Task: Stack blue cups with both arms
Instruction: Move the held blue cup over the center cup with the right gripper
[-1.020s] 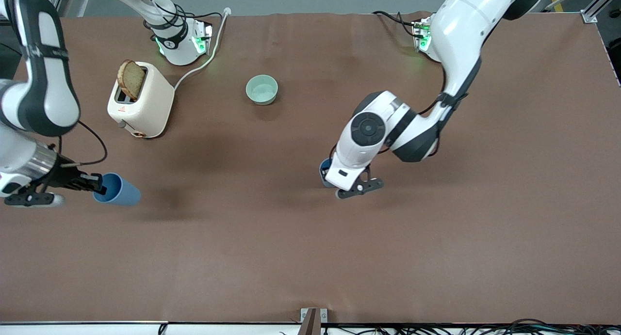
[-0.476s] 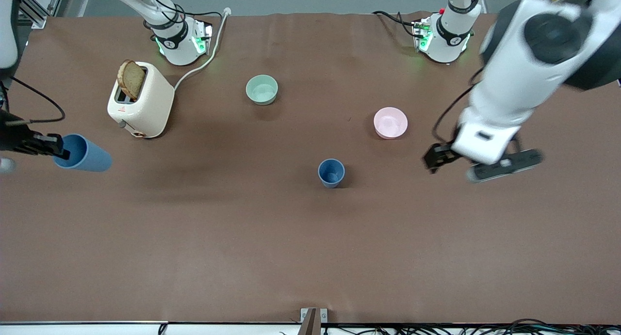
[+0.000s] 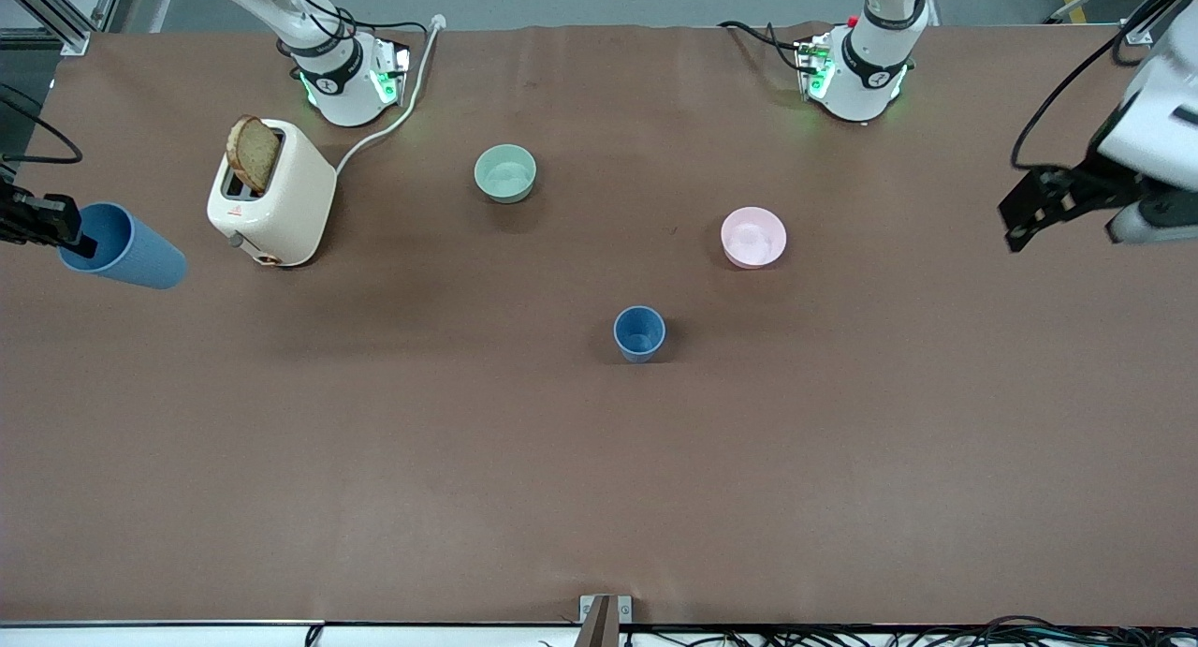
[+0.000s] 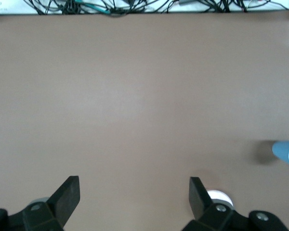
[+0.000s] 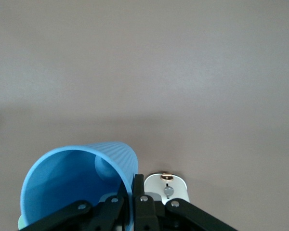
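One blue cup [image 3: 639, 333] stands upright near the middle of the table, free of both grippers; a blue edge [image 4: 285, 153] also shows at the border of the left wrist view. My right gripper [image 3: 77, 239] is shut on the rim wall of the second blue cup [image 3: 126, 251], holding it tilted on its side in the air over the right arm's end of the table. In the right wrist view the cup [image 5: 77, 185] has its mouth toward the camera, its wall pinched in the gripper [image 5: 133, 192]. My left gripper [image 3: 1016, 220] is open and empty, up over the left arm's end of the table, with bare table between its fingers [image 4: 133, 192].
A cream toaster [image 3: 281, 198] holding a slice of bread [image 3: 253, 153] stands near the right arm's base, its cord running to the back edge. A mint-green bowl [image 3: 505, 172] and a pink bowl [image 3: 753, 237] sit farther from the front camera than the standing cup.
My left arm rose off the standing cup, leaving it on the table, and swung out to its end of the table. My right gripper carried its cup outward and toward the bases.
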Robot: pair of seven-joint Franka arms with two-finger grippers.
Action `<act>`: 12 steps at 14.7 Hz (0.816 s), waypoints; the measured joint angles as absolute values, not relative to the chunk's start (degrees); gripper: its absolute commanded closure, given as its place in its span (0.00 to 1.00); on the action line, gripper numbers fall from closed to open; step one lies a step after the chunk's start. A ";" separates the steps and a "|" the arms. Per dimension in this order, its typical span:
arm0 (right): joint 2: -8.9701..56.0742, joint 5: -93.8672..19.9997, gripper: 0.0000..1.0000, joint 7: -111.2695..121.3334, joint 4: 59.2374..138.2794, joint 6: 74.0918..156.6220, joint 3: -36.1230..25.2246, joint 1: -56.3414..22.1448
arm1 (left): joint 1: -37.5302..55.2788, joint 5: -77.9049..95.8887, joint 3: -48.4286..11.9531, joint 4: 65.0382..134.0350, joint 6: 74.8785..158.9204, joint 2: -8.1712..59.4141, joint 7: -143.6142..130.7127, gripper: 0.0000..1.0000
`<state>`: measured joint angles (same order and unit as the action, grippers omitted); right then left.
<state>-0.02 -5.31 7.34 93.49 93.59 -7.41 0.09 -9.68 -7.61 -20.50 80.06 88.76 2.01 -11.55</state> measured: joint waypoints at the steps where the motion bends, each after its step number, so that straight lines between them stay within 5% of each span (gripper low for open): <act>1: 0.07 -5.30 0.99 4.58 93.69 93.86 -5.68 0.04 | -8.03 -6.00 -17.42 80.93 88.04 0.48 -10.51 0.00; 5: 0.68 -5.31 0.99 -10.04 94.01 97.45 4.57 -0.48 | -1.51 -2.49 -6.97 85.28 86.28 -2.80 -4.76 0.00; 12: 10.44 -4.88 0.99 -37.36 95.09 116.32 23.70 -2.70 | 0.63 -2.45 -6.49 87.23 86.31 -2.50 -4.55 0.00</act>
<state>10.44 -4.88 -37.36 95.09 116.32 23.70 -2.70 0.63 -2.45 -6.49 87.23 86.31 -2.50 -4.55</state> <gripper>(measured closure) 0.956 0.000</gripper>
